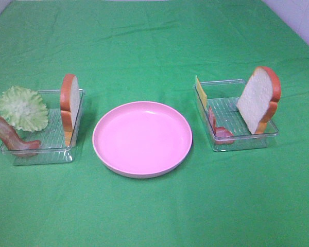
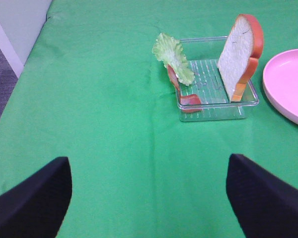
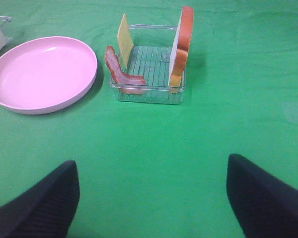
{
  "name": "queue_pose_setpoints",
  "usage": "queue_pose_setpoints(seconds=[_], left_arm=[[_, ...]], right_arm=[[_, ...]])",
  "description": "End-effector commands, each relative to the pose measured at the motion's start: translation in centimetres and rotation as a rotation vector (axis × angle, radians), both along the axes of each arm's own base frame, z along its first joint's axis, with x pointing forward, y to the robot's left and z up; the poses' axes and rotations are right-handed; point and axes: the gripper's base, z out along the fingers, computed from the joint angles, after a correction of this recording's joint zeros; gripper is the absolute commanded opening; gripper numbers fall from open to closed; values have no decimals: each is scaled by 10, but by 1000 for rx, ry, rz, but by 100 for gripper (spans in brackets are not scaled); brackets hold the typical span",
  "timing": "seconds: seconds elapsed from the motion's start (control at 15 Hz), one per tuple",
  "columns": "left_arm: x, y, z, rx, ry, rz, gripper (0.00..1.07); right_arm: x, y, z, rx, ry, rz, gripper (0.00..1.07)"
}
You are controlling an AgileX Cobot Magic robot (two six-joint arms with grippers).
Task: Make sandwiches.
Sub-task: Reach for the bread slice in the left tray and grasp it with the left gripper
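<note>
A green cloth [image 1: 154,41] covers the table, and a round pink plastic plate [image 1: 142,139] sits at its middle. 2 clear plastic rectangular trays flank the plate, 1 on each side, both apart from it.

The left tray [image 1: 41,154] holds 3 toy pieces. A white square bread slice with orange-brown crust [image 1: 69,103] stands upright on its edge against the tray wall nearest the plate. A pale green ruffled lettuce leaf [image 1: 21,107] leans at the opposite wall, its top spreading above the rim. In front of the leaf, a reddish-brown wavy bacon strip [image 1: 13,136] rises out past the same rim, with its lower end curled on the tray floor at the front corner.

The right tray [image 1: 242,143] also holds 3 pieces. A thin yellow cheese square [image 1: 200,90] stands against the wall nearest the plate, toward the back. A wavy reddish-pink meat strip [image 1: 219,126] stands just in front of it along that wall, its foot curled on the ribbed floor. A second bread slice [image 1: 258,98] leans tilted at the far wall, its white face turned toward the plate.

None of the pieces lies on the plate, and no piece touches a gripper.

Neither arm shows in the high view. In its wrist view the left gripper [image 2: 149,161] hangs over bare cloth, short of the left tray, jaws spread wide with only cloth between the black fingers [image 2: 35,203]. The right gripper [image 3: 151,161] likewise hangs over the cloth short of the right tray, jaws wide apart and holding nothing.
</note>
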Motion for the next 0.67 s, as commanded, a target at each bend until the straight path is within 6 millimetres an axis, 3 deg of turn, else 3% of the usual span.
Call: queue_pose_setpoints(seconds=[0.07, 0.67], left_arm=[[-2, -1, 0, -10, -26, 2, 80], [-2, -1, 0, -10, -26, 2, 80]], right_arm=[[-1, 0, 0, 1, -20, -1, 77], [-1, 0, 0, 1, -20, -1, 77]])
